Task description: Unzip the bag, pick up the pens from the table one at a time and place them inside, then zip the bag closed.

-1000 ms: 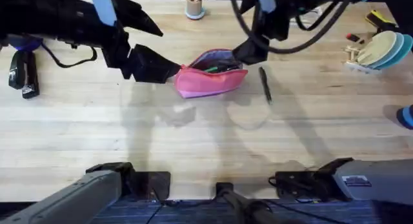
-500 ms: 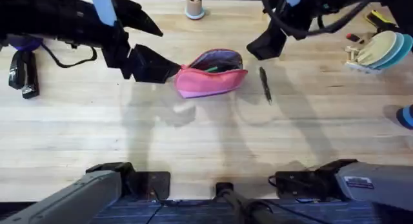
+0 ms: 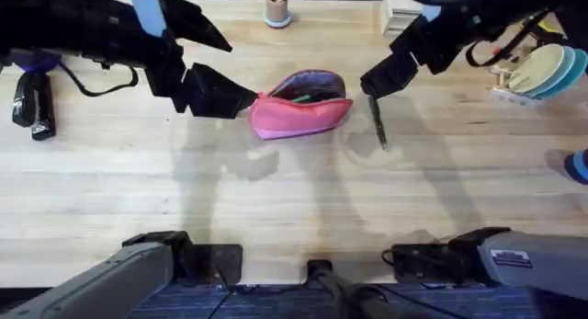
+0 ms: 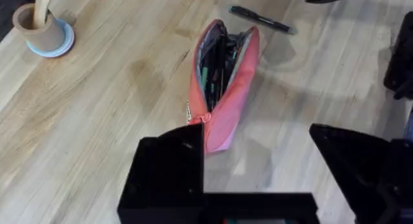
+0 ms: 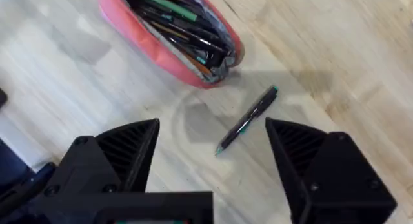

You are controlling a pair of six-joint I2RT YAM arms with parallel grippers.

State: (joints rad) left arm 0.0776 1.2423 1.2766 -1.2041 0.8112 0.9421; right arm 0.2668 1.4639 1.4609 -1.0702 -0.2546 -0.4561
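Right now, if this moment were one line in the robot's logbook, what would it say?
pink fabric pouch: unzipped, pens inside | thin dark pen: on wooden table | left end effector: open high above table | right end effector: open above pen

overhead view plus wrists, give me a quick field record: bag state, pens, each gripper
bag: pink pouch, unzipped, mouth gaping, purple lining showing
pens inside: several in the bag
pen on table: one dark pen lying flat on the table, to the right of the bag, apart from it
left gripper: open, held still high above the table
right gripper: open, empty, above the loose pen
zip: not closed yet
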